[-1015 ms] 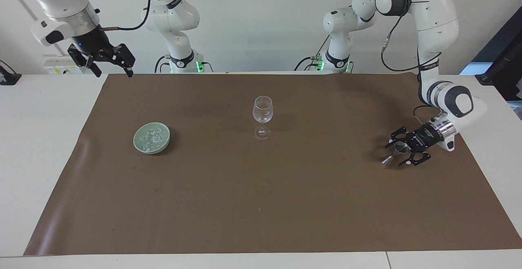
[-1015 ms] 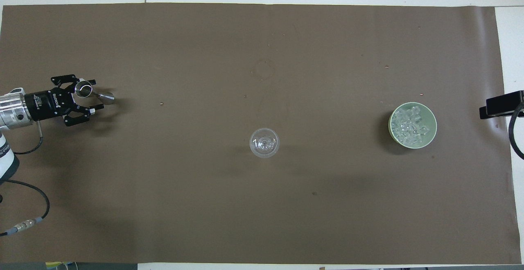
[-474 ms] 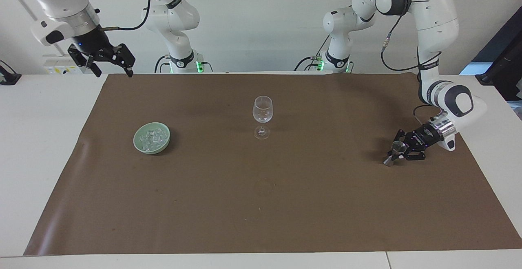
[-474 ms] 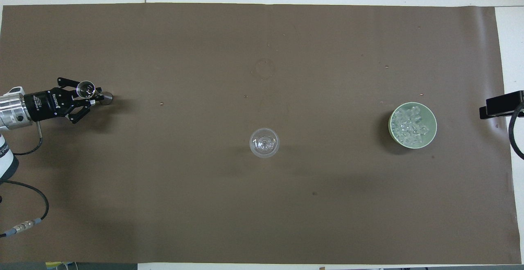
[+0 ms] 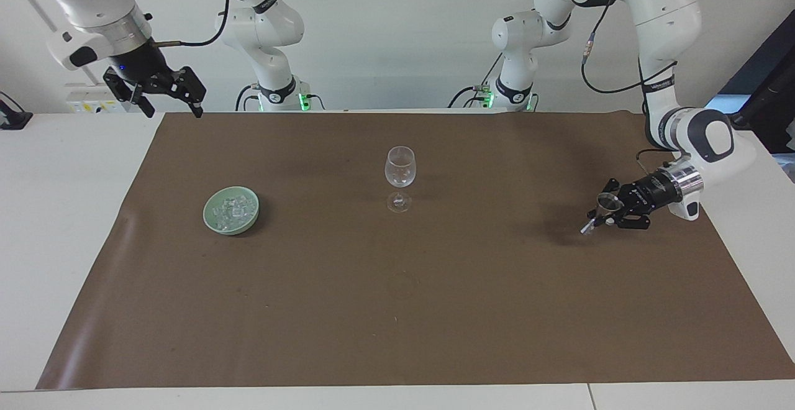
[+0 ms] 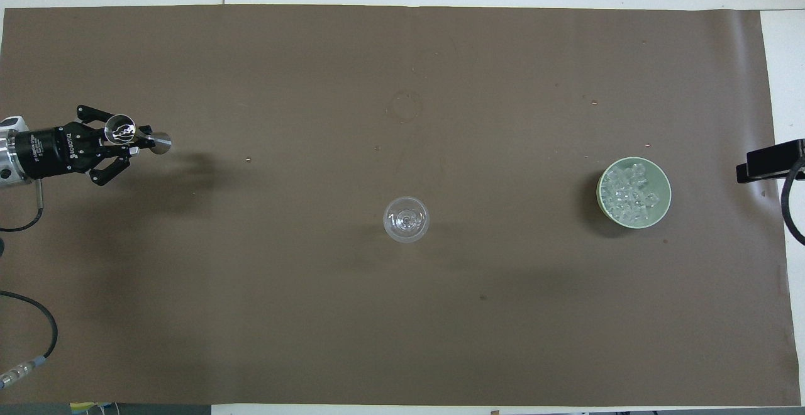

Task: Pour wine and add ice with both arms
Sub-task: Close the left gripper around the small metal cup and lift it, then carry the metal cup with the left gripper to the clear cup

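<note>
Brown paper (image 5: 397, 310) covers most of your white table (image 5: 62, 211). Your right gripper (image 5: 174, 110) waits up in the air over the middle of the paper's edge at the right arm's end of the table. Its fingers are spread wide and hold nothing.

A clear wine glass (image 5: 399, 168) stands upright in the middle of the paper, with nothing touching it. A little farther from the robots, toward the right arm's end, you can see a green bowl (image 5: 208, 214). The ice (image 5: 233, 209) lies in a heap inside it, well apart from the glass.

Your left gripper (image 5: 605, 211) hangs low over the paper at the left arm's end. Its fingers are squeezed onto a small shiny cup (image 5: 605, 202). The cup is tipped, with its foot pointing toward the middle of the table, and it is up off the paper.
</note>
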{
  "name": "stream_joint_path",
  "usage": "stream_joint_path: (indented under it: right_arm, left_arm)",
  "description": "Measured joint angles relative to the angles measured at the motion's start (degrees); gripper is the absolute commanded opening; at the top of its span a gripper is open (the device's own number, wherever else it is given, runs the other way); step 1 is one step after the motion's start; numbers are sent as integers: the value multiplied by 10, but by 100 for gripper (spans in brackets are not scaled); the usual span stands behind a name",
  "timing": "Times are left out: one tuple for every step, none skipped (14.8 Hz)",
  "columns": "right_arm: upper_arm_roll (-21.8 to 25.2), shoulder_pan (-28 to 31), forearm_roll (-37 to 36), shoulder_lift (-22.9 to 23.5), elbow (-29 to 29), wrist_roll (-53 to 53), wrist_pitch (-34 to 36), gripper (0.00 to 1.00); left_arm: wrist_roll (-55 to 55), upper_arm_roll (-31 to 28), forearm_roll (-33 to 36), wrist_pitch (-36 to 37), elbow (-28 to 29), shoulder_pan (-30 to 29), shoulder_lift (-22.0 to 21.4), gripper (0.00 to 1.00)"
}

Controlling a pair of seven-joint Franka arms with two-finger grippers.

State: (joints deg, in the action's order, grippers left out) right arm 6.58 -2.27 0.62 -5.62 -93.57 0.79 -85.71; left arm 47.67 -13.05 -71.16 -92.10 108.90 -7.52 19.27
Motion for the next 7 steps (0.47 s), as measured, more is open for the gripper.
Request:
stream_joint_path:
  right_arm:
    - [0, 0, 0, 0, 0, 0, 0, 100]
    - [0, 0, 0, 0, 0, 0, 0, 100]
    - [0, 0, 0, 0, 0, 0, 0, 100]
    - [0, 0, 0, 0, 0, 0, 0, 100]
    - [0, 0, 0, 0, 0, 0, 0, 100]
    - [0, 0, 0, 0, 0, 0, 0, 100]
    - [0, 0, 0, 0, 0, 0, 0, 100]
  left_arm:
    - [17, 0, 15, 4, 0, 12, -20, 0]
    - [28, 0, 27, 6, 0, 27, -38, 0]
    - [38, 1, 33, 7, 1, 45, -56, 0]
    - [52, 1, 36, 7, 1, 64, -72, 0]
    - [72, 1, 39, 8, 1, 82, -87, 0]
    - [95, 1, 51, 9, 2, 101, -100, 0]
    - [115, 2, 72, 10, 2, 123, -113, 0]
